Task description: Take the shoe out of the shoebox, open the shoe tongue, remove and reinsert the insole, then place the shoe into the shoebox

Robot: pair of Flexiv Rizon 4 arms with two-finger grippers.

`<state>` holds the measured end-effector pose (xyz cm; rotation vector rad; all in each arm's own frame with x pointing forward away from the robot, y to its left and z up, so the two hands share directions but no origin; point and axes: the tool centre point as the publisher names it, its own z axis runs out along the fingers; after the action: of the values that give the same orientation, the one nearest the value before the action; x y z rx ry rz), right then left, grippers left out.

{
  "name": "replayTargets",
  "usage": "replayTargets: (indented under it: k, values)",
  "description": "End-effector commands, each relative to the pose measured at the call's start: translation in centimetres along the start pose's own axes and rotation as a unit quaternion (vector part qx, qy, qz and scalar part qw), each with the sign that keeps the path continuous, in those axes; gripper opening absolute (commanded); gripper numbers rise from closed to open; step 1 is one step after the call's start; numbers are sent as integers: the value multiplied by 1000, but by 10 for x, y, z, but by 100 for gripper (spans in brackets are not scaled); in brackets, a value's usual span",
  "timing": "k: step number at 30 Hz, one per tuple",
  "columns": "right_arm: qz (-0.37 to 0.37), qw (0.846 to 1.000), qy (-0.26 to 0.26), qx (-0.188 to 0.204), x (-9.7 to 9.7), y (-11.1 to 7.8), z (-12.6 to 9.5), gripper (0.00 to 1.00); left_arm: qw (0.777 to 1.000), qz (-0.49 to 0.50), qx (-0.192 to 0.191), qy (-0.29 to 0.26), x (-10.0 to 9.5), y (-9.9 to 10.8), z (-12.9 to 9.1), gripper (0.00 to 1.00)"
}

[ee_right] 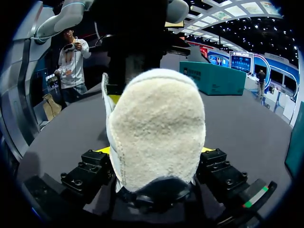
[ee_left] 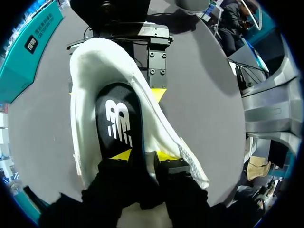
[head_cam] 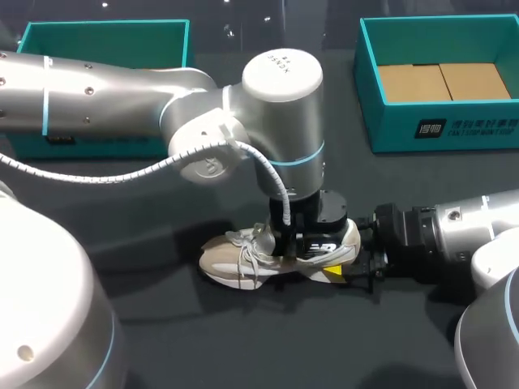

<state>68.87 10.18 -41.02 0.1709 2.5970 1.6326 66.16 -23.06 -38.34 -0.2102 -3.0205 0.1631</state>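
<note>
A beige and white shoe (head_cam: 243, 259) lies on its sole on the dark table, toe to the left. My left gripper (head_cam: 285, 245) comes straight down into the shoe's opening. In the left wrist view the black insole (ee_left: 118, 123) lies inside the white lining. The left gripper (ee_left: 142, 156) stands slightly open over the insole's edge and the shoe's wall. My right gripper (head_cam: 342, 258) comes in low from the right. Its fingers press the fuzzy heel (ee_right: 159, 123) from both sides, so the right gripper (ee_right: 154, 151) is shut on the shoe. A teal shoebox (head_cam: 438, 121) stands at the back right.
A second teal box (head_cam: 105, 36) stands at the back left, partly behind my left arm. The shoebox at the back right shows a brown cardboard floor (head_cam: 442, 81). Dark tabletop (head_cam: 243, 340) stretches in front of the shoe.
</note>
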Motion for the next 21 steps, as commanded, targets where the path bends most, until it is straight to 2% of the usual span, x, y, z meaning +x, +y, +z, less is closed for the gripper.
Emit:
replayTargets:
  k: [1, 8, 12, 14, 16, 21]
  values:
    - [1, 1000, 0, 2, -1, -2, 2, 0, 1000, 0, -6, -4, -2, -12, 11, 31]
    - [1, 1000, 0, 2, -1, -2, 2, 0, 1000, 1, -9, -21, -8, -17, 25, 31]
    - [1, 1000, 0, 2, -1, -2, 2, 0, 999, -3, -11, -49, -10, -14, 34, 30]
    - [1, 1000, 0, 2, -1, -2, 2, 0, 997, -12, -14, -69, -11, -14, 39, 27]
    - [1, 1000, 0, 2, -1, -2, 2, 0, 996, -24, -17, -78, -16, -12, 40, 16]
    - [1, 1000, 0, 2, -1, -2, 2, 0, 993, -44, -24, -104, -28, -10, 42, 8]
